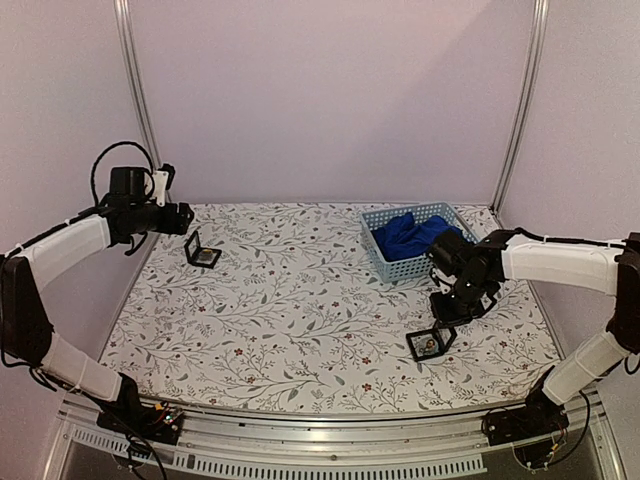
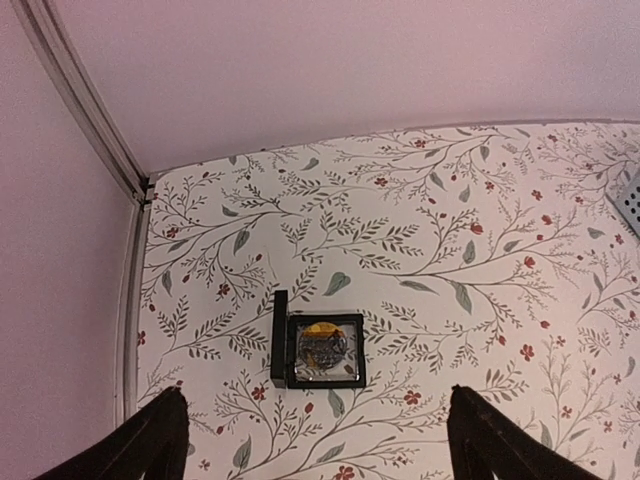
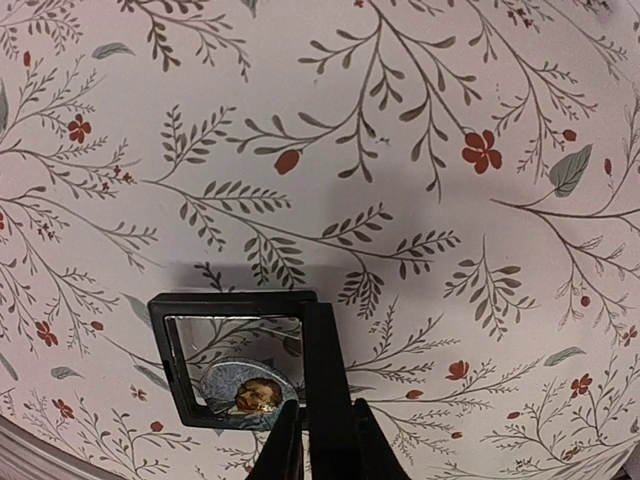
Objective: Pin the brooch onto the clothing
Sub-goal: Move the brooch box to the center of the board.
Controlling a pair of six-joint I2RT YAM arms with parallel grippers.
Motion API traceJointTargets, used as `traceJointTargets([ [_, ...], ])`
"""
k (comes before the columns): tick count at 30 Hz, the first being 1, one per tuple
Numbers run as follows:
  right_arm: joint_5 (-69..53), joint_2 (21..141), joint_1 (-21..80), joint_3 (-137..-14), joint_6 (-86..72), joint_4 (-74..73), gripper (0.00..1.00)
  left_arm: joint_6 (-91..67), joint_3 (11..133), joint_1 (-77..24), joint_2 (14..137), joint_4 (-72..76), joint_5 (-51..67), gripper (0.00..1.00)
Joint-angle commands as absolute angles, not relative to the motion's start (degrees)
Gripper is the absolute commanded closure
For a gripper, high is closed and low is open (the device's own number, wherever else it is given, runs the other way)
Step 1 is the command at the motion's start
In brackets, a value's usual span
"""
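The clothing is a bundled royal-blue cloth lying in a light-blue basket at the back right. A black hinged case lies open on the table and holds a round brooch with a painted face. My right gripper is shut on the case's upright black half; from above, this case sits just under the right gripper. A second open black case holds another round brooch. My left gripper hangs open above it, touching nothing.
The table wears a floral cloth. Metal frame posts rise at both back corners against pale walls. The second case lies at the back left, below the left gripper. A basket corner shows at the left wrist view's right edge.
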State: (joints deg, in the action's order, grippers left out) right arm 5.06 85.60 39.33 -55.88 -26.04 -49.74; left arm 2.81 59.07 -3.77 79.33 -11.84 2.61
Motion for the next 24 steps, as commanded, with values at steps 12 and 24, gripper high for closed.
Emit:
traceJointTargets([
  [12, 8.5, 87.7, 18.36, -63.23, -9.55, -49.92, 0.97, 2.32, 58.75, -4.22, 78.22, -11.37, 4.44, 0.11],
  [24, 6.05, 89.19, -2.25, -63.56, 3.63, -46.57, 0.96, 2.02, 59.05, -4.22, 78.73, -11.22, 5.92, 0.11],
])
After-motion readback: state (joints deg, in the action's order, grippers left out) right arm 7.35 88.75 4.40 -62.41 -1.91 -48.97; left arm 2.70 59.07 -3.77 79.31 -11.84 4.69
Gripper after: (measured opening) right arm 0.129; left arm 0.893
